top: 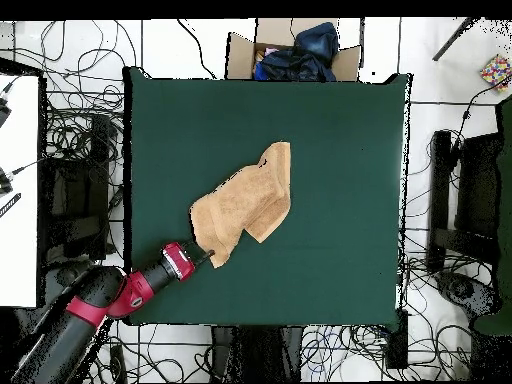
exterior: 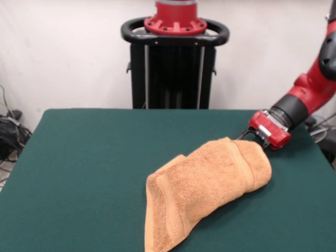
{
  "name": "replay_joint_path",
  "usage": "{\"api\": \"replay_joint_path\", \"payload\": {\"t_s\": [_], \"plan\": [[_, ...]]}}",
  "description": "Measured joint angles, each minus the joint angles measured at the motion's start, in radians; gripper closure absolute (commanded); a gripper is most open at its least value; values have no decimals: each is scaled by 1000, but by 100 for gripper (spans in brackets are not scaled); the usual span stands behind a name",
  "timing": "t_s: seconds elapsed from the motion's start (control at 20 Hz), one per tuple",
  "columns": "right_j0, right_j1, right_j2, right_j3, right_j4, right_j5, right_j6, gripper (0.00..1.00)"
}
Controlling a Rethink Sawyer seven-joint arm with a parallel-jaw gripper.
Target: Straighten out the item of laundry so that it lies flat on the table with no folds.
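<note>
The item of laundry (exterior: 205,184), an orange-tan towel, lies folded over itself on the green table (exterior: 79,168), right of the middle. One end points toward the near edge and the other end is humped up. My gripper (exterior: 251,137) comes in low from the right and is wide open at that raised end, its tips partly hidden behind the cloth. In the overhead view the towel (top: 245,200) runs diagonally across the table (top: 340,150), and the gripper (top: 207,256) meets its lower-left corner.
The black pedestal (exterior: 173,63) stands behind the table's far edge. In the overhead view a cardboard box of dark clothes (top: 295,50) sits just off the table's top edge. Cables cover the floor around it, and a white desk (top: 18,180) is at the left.
</note>
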Motion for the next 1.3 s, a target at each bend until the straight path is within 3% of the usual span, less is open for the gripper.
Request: {"api": "replay_joint_path", "payload": {"t_s": [0.7, 1.3], "plan": [[-42, -133, 8, 61, -62, 0, 0, 0], [-105, -78, 8, -2, -51, 0, 0, 0]]}}
